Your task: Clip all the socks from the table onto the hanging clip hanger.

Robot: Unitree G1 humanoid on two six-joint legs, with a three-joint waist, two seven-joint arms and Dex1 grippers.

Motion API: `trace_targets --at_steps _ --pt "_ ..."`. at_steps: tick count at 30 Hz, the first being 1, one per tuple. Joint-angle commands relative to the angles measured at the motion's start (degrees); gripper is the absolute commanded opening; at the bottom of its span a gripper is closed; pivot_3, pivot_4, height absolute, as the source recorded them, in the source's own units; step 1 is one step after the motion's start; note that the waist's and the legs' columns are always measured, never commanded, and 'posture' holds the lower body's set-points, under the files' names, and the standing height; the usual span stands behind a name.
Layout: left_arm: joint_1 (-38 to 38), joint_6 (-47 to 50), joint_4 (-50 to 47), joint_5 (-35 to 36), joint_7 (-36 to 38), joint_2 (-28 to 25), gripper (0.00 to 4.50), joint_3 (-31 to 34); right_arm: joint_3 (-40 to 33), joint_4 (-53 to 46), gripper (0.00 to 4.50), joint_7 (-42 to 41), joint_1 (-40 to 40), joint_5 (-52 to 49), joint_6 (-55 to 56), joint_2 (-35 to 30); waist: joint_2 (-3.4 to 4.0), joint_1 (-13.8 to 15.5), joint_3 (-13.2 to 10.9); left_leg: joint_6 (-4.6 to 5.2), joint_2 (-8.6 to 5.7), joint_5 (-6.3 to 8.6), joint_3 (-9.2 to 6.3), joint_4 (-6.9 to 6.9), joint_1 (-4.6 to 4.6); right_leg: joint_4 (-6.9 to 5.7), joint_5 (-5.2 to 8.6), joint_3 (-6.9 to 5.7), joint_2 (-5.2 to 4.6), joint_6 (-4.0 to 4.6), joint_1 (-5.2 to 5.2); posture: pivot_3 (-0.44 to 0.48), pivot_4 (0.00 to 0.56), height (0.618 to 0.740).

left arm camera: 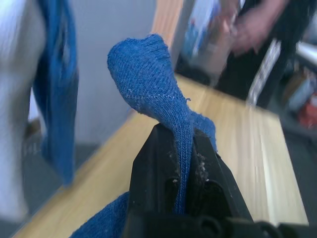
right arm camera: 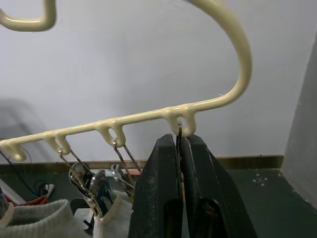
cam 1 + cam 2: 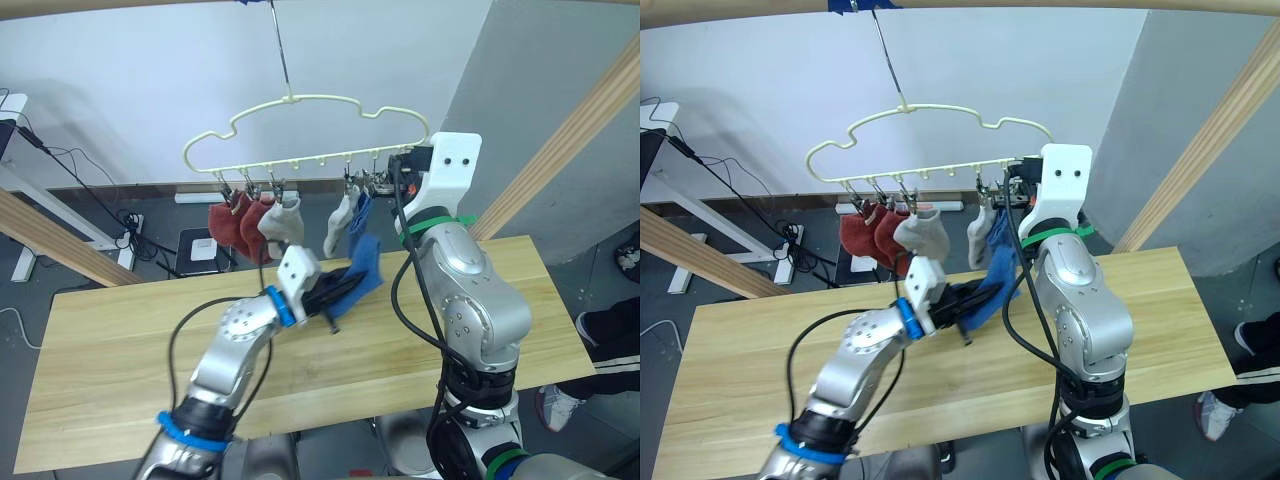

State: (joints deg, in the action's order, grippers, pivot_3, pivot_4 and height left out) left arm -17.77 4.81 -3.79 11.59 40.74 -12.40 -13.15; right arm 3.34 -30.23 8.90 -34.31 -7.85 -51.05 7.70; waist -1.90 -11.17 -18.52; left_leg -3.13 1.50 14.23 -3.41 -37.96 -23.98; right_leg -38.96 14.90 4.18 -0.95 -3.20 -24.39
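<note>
The left pincer (image 3: pixel 335 290) is pinching a blue sock (image 3: pixel 365 262) at the frame's middle, above the counter (image 3: pixel 120 350). In the left wrist view the knit is running up between the two black fingers and ballooning out past their tips, so the sock's long axis is lying roughly along the pincer's reach. The right pincer (image 2: pixel 179 163) is pressed together on the end clip (image 2: pixel 179 135) of the hanger (image 3: pixel 300 100), at the upper right of the hanger's row, just where its wire bends up.

The relation that matters: the free clip is sitting up and to the right of the held sock, with the other blue sock (image 3: pixel 362 208) and a grey sock (image 3: pixel 338 228) hanging in between. Two red socks (image 3: pixel 238 222) and a second grey one (image 3: pixel 282 222) are hanging farther to the left. The left arm is carrying the cloth, the right is at the clip, so the sock's loose end probably has to rise toward the right pincer.

No sock is lying on the visible counter top; this looks like the last one.
</note>
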Motion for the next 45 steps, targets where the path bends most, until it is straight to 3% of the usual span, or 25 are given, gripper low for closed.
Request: trace_targets --at_steps 1,9,13,25,42,45 --pt "-1.0 -1.7 1.6 -1.3 -4.1 2.8 0.01 0.6 0.1 -2.5 0.0 0.3 -0.9 0.1 0.5 0.8 0.0 -0.3 0.0 0.0 0.0 0.0 0.03 0.0 0.01 0.01 -0.01 0.02 -0.01 -0.01 0.0 -0.286 0.277 0.74" --pt "-4.2 -3.9 6.6 -3.6 -8.0 6.5 0.01 0.6 0.0 -2.9 0.0 0.3 -0.9 0.1 -0.2 0.7 0.0 -0.2 0.0 0.0 0.0 0.0 -0.03 0.01 0.04 -0.02 -0.01 -0.01 0.15 -0.01 0.0 -0.291 0.282 0.74" --pt "-5.3 -2.6 7.5 -0.9 -7.9 8.5 0.01 1.8 -0.1 -3.1 0.0 0.3 -0.8 -0.1 -0.6 0.8 0.0 -0.2 0.0 0.0 0.0 0.0 -0.01 0.02 0.03 0.0 -0.01 0.0 0.13 -0.01 0.0 -0.294 0.284 0.74" --pt "-6.0 0.4 6.9 5.4 -4.7 9.9 0.01 4.2 0.1 -2.9 0.0 0.2 -0.8 0.0 -0.8 0.8 0.0 -0.2 0.0 0.0 -0.02 0.0 -0.02 0.03 0.02 0.0 -0.01 -0.02 0.14 -0.01 0.0 -0.296 0.286 0.74" --pt "-8.3 2.8 7.5 6.9 -6.0 11.8 0.01 5.9 0.5 -3.2 0.0 0.7 -0.6 0.5 -1.1 0.9 0.0 -0.2 0.0 0.0 -0.07 0.0 -0.02 0.04 0.03 0.02 0.0 -0.02 0.18 -0.01 0.0 -0.296 0.289 0.74" --pt "-8.3 2.8 7.4 6.6 -6.1 11.9 0.0 5.8 0.0 -3.5 0.81 1.0 -0.5 0.4 -0.3 1.3 0.0 -0.2 0.0 0.0 -0.07 0.0 -0.02 0.03 0.02 0.02 0.0 -0.01 0.18 -0.01 0.0 -0.295 0.289 0.74"
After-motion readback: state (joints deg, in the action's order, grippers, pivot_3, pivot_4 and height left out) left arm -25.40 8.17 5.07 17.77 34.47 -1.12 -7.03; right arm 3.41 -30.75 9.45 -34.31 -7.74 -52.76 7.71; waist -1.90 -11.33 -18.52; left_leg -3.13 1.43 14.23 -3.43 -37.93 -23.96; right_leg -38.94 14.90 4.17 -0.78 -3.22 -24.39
